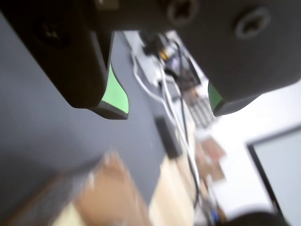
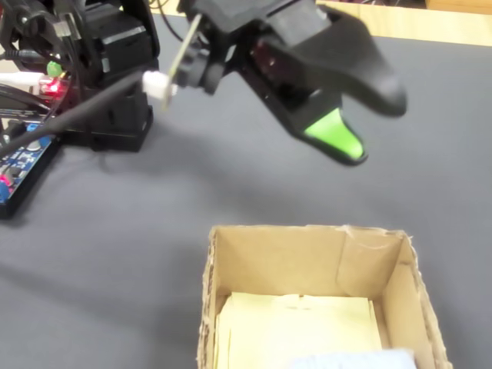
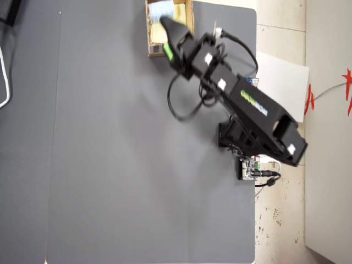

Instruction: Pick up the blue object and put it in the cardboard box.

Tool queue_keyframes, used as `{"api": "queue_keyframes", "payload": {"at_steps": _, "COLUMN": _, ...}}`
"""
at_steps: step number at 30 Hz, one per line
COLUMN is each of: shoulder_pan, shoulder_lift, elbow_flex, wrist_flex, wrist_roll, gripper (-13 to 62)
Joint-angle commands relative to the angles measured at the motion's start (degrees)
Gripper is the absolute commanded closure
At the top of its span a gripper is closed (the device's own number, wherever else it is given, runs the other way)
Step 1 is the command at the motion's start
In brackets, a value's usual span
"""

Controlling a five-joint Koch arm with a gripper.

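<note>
The cardboard box (image 2: pixel 307 234) stands open at the bottom of the fixed view, tan with a pale yellowish floor. The pale blue object (image 2: pixel 350 360) lies inside it, at the near edge of that view. The overhead view shows the box (image 3: pixel 149 27) at the top edge of the mat with the blue object (image 3: pixel 160 8) in it. My gripper (image 2: pixel 373 127) hovers above the box's far side, open, its green pads apart and nothing between them. The wrist view shows the gripper (image 1: pixel 168 112) open over a blurred box (image 1: pixel 108 193).
The arm's base (image 2: pixel 108 61) with its cables stands at the back left in the fixed view, next to a blue circuit board (image 2: pixel 19 165). In the overhead view the dark grey mat (image 3: pixel 110 165) stretches left and down from the arm. White paper (image 3: pixel 280 77) lies off its right edge.
</note>
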Motion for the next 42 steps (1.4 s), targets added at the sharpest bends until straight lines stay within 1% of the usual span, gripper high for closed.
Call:
{"api": "queue_keyframes", "payload": {"at_steps": 1, "shoulder_pan": -4.92, "shoulder_lift": 4.39, "elbow_flex": -1.23, "wrist_flex": -3.52, "wrist_roll": 3.78, "gripper": 15.6}}
{"api": "queue_keyframes", "payload": {"at_steps": 4, "shoulder_pan": -12.13, "shoulder_lift": 8.17, "elbow_flex": 2.37, "wrist_flex": -3.96, "wrist_roll": 8.79, "gripper": 15.6}}
{"api": "queue_keyframes", "payload": {"at_steps": 8, "shoulder_pan": -19.78, "shoulder_lift": 12.57, "elbow_flex": 6.77, "wrist_flex": -4.13, "wrist_roll": 10.02, "gripper": 15.5}}
{"api": "queue_keyframes", "payload": {"at_steps": 15, "shoulder_pan": -29.71, "shoulder_lift": 19.16, "elbow_flex": 18.02, "wrist_flex": -5.89, "wrist_roll": 14.85, "gripper": 15.4}}
{"api": "queue_keyframes", "payload": {"at_steps": 19, "shoulder_pan": -31.64, "shoulder_lift": 23.82, "elbow_flex": 25.84, "wrist_flex": -6.5, "wrist_roll": 14.94, "gripper": 15.4}}
{"api": "queue_keyframes", "payload": {"at_steps": 32, "shoulder_pan": -32.78, "shoulder_lift": 24.08, "elbow_flex": 46.76, "wrist_flex": -12.74, "wrist_roll": 15.12, "gripper": 15.3}}
{"api": "queue_keyframes", "payload": {"at_steps": 37, "shoulder_pan": -32.96, "shoulder_lift": 24.08, "elbow_flex": 51.42, "wrist_flex": -12.66, "wrist_roll": 15.21, "gripper": 15.2}}
{"api": "queue_keyframes", "payload": {"at_steps": 42, "shoulder_pan": -33.84, "shoulder_lift": 23.91, "elbow_flex": 51.42, "wrist_flex": -11.34, "wrist_roll": 15.21, "gripper": 15.3}}
